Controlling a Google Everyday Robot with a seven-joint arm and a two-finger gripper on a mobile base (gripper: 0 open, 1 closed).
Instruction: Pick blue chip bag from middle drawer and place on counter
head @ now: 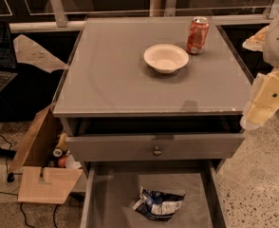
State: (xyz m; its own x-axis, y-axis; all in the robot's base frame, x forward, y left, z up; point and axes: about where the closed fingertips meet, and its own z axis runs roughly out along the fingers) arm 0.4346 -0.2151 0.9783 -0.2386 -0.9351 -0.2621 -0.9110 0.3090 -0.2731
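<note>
The blue chip bag [158, 204] lies crumpled on the flat grey floor of the open middle drawer [116, 194], at the bottom of the view. The counter [111, 75] is the wide grey cabinet top above it. My gripper [265, 101], a cream-coloured part on the white arm, hangs at the right edge of the view, beside the counter's front right corner. It is well above and to the right of the bag and holds nothing that I can see.
A white bowl [166, 58] and an orange-red soda can [197, 35] stand on the counter's far right part. The top drawer [153, 148], with a small round knob, is slightly open. A cardboard box [40, 170] with small items sits on the floor at the left.
</note>
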